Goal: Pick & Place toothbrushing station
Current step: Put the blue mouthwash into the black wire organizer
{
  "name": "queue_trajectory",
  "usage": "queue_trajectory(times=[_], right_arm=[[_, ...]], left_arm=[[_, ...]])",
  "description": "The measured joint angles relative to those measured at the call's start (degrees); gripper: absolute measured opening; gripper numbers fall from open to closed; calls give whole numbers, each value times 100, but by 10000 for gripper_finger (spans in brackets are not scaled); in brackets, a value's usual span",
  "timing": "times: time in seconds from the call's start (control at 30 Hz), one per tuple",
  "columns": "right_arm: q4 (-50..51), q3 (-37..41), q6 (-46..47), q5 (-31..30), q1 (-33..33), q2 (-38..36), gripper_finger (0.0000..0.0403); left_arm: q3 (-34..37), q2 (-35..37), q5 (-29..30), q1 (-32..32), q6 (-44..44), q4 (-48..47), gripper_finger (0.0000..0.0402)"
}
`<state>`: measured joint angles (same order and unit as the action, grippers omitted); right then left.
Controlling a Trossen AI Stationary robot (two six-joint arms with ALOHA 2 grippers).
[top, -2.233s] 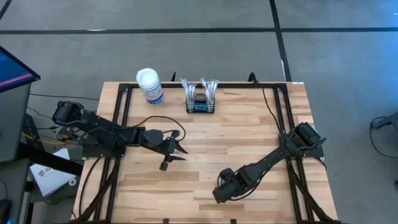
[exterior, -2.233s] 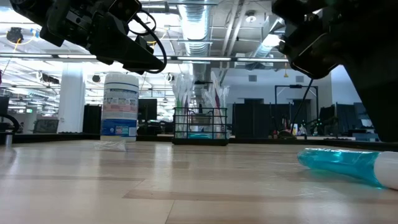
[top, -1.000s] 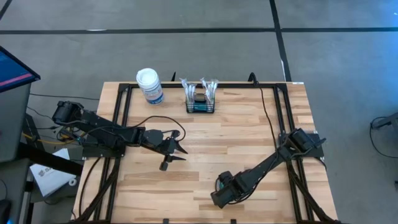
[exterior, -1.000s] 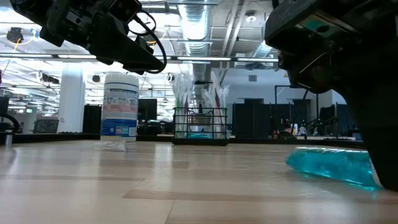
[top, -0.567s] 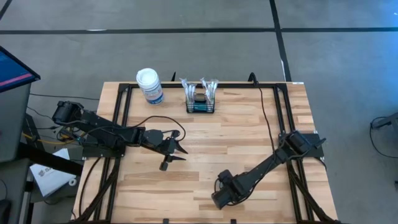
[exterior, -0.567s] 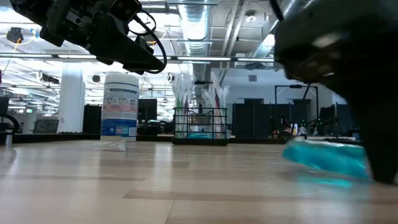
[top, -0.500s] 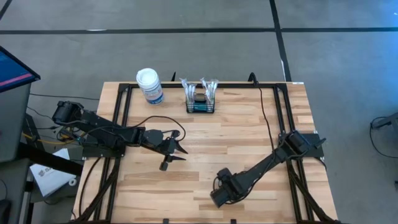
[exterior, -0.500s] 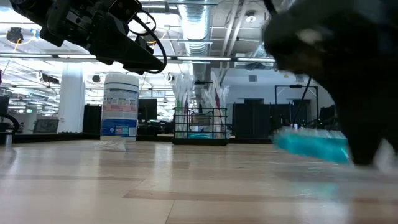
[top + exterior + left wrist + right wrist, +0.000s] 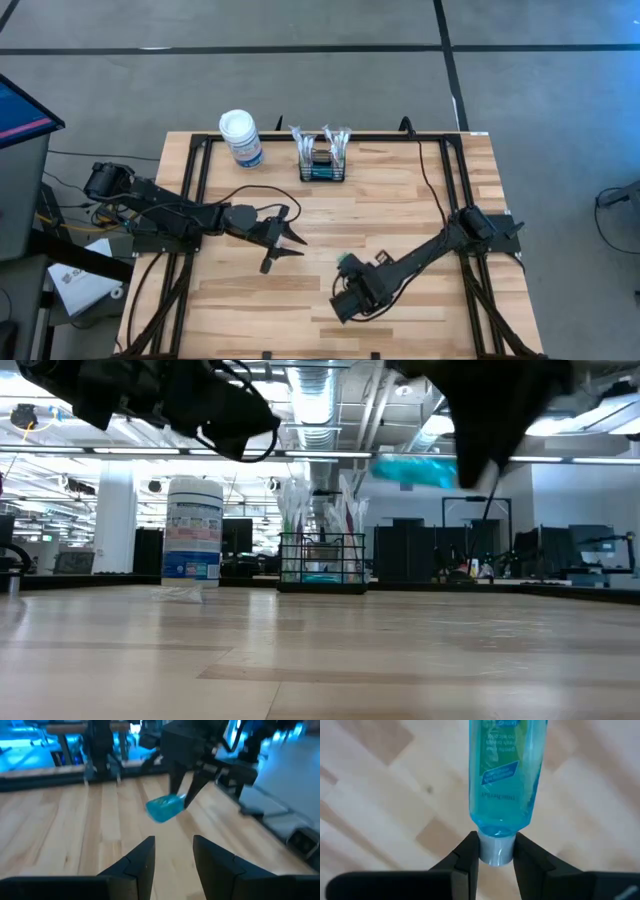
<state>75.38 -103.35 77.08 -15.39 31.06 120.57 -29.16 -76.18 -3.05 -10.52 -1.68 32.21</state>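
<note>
A translucent blue mouthwash bottle (image 9: 506,772) is clamped at its silver cap by the right gripper (image 9: 495,851), lifted off the wooden table (image 9: 400,190) at lower centre. The left gripper (image 9: 173,855) is held with fingers parted, empty, at centre left. The black wire-mesh rectangular basket (image 9: 322,162) is set at upper centre.

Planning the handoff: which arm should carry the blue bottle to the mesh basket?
Right. Its claw already grips the blue bottle by the cap, lifted off the table; the left claw hovers open, empty.
</note>
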Motion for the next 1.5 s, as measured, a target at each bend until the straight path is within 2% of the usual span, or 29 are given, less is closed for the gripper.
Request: queue_trajectory(times=[0.3, 0.67, 0.83, 1.17, 1.5], right_arm=[[666, -692, -1406, -1113, -277, -22, 82], [670, -723, -2875, -2012, -418, -24, 82], [670, -723, -3423, -2329, -431, -24, 82], [512, -723, -4282, -2538, -574, -26, 82], [337, -723, -4566, -2542, -735, -28, 84]], left_arm=[[-1, 0, -2, 52, 994, 596, 127], [-1, 0, -9, 612, 2626, 610, 127], [-1, -48, -551, 896, 3513, 618, 127], [-3, -103, -645, 1015, 4297, 669, 168], [-3, -125, -645, 964, 4317, 825, 229]])
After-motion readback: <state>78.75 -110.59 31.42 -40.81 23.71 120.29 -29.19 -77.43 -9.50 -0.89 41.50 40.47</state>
